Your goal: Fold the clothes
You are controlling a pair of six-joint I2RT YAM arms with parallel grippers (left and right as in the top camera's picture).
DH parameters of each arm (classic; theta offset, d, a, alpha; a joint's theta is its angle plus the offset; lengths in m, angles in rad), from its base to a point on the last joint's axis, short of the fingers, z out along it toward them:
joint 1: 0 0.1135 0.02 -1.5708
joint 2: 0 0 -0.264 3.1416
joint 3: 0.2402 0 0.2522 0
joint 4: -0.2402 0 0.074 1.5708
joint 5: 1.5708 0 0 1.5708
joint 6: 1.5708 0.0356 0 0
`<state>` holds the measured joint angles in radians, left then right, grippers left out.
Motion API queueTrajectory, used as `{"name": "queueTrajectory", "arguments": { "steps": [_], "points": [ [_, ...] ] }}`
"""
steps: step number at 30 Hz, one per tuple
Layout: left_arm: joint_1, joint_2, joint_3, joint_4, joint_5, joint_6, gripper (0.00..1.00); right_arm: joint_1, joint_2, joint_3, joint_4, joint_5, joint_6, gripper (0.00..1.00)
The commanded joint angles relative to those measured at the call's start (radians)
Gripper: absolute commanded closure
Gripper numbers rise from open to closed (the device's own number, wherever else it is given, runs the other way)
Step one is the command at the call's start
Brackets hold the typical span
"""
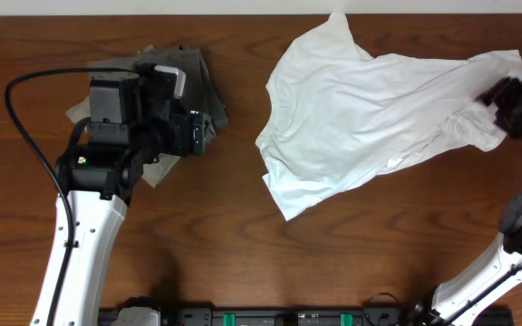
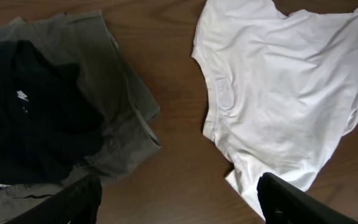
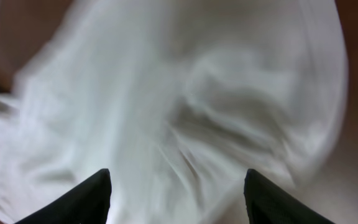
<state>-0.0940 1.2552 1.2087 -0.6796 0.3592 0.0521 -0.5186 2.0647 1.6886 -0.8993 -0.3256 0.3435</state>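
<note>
Shirt (image 1: 379,109), white, lies rumpled and half spread on the right half of a brown wood table (image 1: 243,235), with one end reaching the right side. Pile (image 1: 193,86) of dark clothes sits far left, well apart from shirt. In left wrist view a black garment (image 2: 36,106) lies on a grey one (image 2: 126,106). Black rail (image 1: 261,317) with green bits runs along the near edge. Left gripper (image 2: 179,186) has its jaws wide apart and holds nothing; overhead puts it at the pile's right edge, and its own camera looks down on bare wood between pile and shirt. Right gripper (image 3: 178,177) has its fingers (image 3: 79,199) spread, with white cloth filling the view between and below them. It grips nothing that shows, and overhead has it at the shirt's right tip. Right wrist view is blurred, so I cannot tell whether the fingers touch the cloth. Left arm covers much of the pile from above. Right arm is cut off by the frame edge. Only the fingertips show in both wrist views.
</note>
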Motion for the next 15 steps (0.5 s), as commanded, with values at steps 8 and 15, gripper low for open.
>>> {"name": "queueTrajectory", "arguments": {
  "steps": [8,15],
  "points": [
    [-0.003,0.006,0.026,-0.021,-0.009,-0.005,0.18,0.018,-0.003,-0.141,0.021,0.137,-0.001,0.27],
    [-0.003,0.006,0.026,-0.030,-0.008,-0.005,0.18,0.016,-0.004,-0.246,0.260,0.032,0.040,0.55]
  ]
}}
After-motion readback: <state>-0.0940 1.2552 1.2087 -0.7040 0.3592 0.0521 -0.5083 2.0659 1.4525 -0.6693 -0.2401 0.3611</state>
